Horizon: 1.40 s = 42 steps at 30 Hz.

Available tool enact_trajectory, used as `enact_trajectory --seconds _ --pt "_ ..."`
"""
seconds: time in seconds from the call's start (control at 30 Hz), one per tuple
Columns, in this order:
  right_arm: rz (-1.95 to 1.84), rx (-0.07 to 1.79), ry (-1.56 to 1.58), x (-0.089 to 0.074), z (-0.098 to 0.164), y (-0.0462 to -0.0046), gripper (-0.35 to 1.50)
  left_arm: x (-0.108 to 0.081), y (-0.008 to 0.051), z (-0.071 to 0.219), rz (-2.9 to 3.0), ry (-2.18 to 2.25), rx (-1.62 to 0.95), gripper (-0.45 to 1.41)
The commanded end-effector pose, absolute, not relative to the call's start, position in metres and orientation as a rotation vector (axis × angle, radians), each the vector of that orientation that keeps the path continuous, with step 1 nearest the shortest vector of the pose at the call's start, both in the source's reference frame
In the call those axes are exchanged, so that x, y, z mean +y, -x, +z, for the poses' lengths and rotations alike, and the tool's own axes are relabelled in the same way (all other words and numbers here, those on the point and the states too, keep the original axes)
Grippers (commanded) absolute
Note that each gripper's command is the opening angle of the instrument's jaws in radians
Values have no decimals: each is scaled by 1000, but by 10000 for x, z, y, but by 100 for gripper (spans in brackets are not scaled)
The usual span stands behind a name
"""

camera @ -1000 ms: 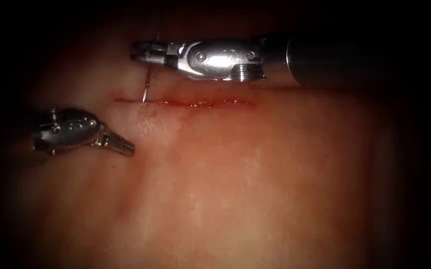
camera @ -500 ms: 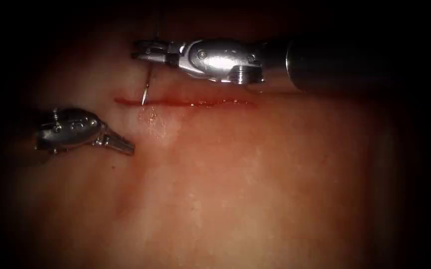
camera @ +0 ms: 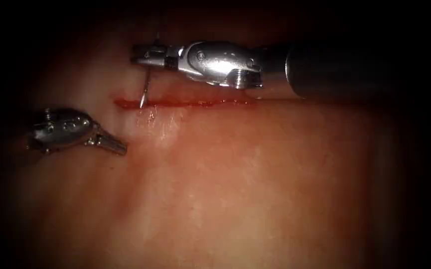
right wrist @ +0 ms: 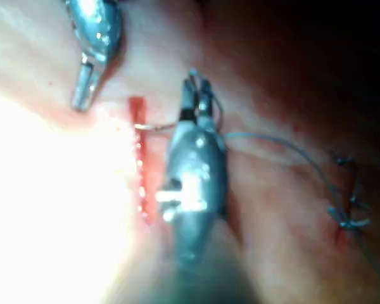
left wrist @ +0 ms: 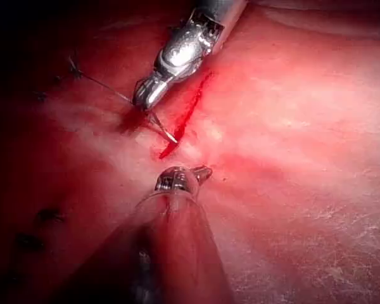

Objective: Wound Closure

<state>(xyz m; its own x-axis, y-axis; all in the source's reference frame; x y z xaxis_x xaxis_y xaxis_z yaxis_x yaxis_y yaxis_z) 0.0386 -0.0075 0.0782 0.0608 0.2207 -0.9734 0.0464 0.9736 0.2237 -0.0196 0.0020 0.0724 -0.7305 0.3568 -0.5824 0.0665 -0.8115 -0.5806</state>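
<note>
While the right tool (camera: 143, 54) pinches the needle (camera: 145, 89) near its tail, tip at the cut (camera: 185, 103) in the tissue (camera: 235, 189), the left tool (camera: 113, 144), pressed together and empty, lies nearer the cut's left end.

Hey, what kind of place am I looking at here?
Most likely a surgical-training bench. A slab of tissue with a straight cut lies under two slim robotic tools. The right tool holds a curved needle with its tip at the cut. The left tool holds nothing.
</note>
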Motion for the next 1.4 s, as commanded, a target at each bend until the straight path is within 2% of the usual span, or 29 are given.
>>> enact_trajectory --seconds 0.03,0.3,0.97,1.4 --pt "139 1524 -221 -72 784 -396 -35 23 200 731 2634 1071 -883 -45" --pt "212 1539 -305 -70 783 -397 -35 21 199 736 2638 1060 -882 -45" --pt "96 1579 -414 -80 783 -410 -35 22 197 737 2641 1063 -884 -45" --pt "234 1590 -582 -95 779 -414 -35 24 196 736 2641 1064 -887 -45"
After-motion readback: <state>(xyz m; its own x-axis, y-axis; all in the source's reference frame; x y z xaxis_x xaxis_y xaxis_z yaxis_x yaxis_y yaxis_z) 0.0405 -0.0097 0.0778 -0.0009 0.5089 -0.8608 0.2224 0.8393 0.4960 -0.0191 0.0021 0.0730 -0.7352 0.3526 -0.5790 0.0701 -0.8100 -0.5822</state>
